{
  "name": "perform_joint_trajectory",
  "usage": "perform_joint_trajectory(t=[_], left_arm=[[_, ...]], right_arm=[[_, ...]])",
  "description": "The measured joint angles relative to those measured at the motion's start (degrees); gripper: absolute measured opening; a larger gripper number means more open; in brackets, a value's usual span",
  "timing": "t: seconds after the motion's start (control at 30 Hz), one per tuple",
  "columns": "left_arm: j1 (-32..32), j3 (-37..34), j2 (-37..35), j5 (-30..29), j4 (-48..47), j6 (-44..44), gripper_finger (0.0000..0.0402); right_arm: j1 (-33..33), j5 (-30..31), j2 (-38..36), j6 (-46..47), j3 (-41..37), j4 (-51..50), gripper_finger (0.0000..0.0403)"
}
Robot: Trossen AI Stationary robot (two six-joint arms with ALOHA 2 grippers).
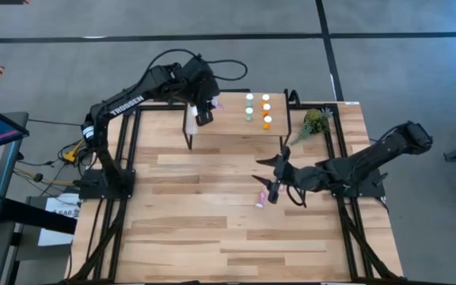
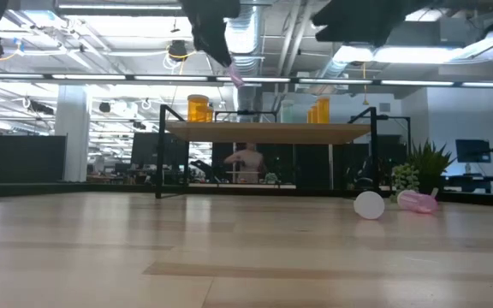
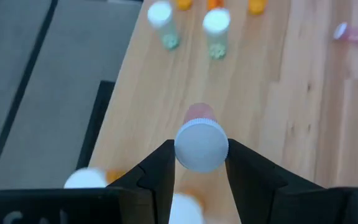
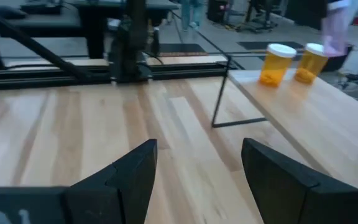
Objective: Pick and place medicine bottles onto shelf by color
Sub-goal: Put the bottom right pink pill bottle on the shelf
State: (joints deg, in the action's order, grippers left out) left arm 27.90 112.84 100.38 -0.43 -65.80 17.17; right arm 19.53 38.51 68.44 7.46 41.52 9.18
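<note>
Between the left fingers [image 3: 166, 168], pink bottle [image 3: 199, 114] body mostly hidden.

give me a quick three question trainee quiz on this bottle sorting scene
1. True or false: the left gripper holds a pink white-capped medicine bottle above the light-wood shelf.
2. Which describes the right gripper? A) shut on a bottle B) open, empty, above the wooden table
3. Fill in: a pink bottle lying on its side rests on the ____.

Key: 1 true; 2 B; 3 table
</note>
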Motion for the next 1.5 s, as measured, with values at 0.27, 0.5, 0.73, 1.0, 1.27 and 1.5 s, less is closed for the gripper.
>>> perform_joint_trajectory(t=[0.27,0.5,0.73,1.0,1.27,1.5], left_arm=[[3.3,0.0,0.0,0.1,5.7,2.5,0.0119],[6.7,0.0,0.0,4.3,9.0,3.8,0.0119],[7.8,1.9,1.8,8.3,13.4,5.5,0.0119],[8.0,11.6,12.8,7.7,0.3,7.3,0.0119],[8.1,22.1,23.9,6.7,-8.8,8.8,0.0119],[8.1,21.6,24.5,2.2,-13.1,8.7,0.0119]], right_arm=[[0.3,-1.2,-2.3,-3.4,0.0,-1.2,0.0258],[-2.7,-1.2,-3.4,-7.0,0.0,-2.0,0.0258],[-6.8,-1.2,-3.4,-8.0,0.0,-2.8,0.0258],[-8.1,-1.3,-3.3,-9.0,0.0,-4.2,0.0258],[-8.1,-1.3,-3.3,-9.2,0.0,-4.6,0.0258],[-8.1,-1.3,-3.3,-9.0,0.0,-4.5,0.0258]])
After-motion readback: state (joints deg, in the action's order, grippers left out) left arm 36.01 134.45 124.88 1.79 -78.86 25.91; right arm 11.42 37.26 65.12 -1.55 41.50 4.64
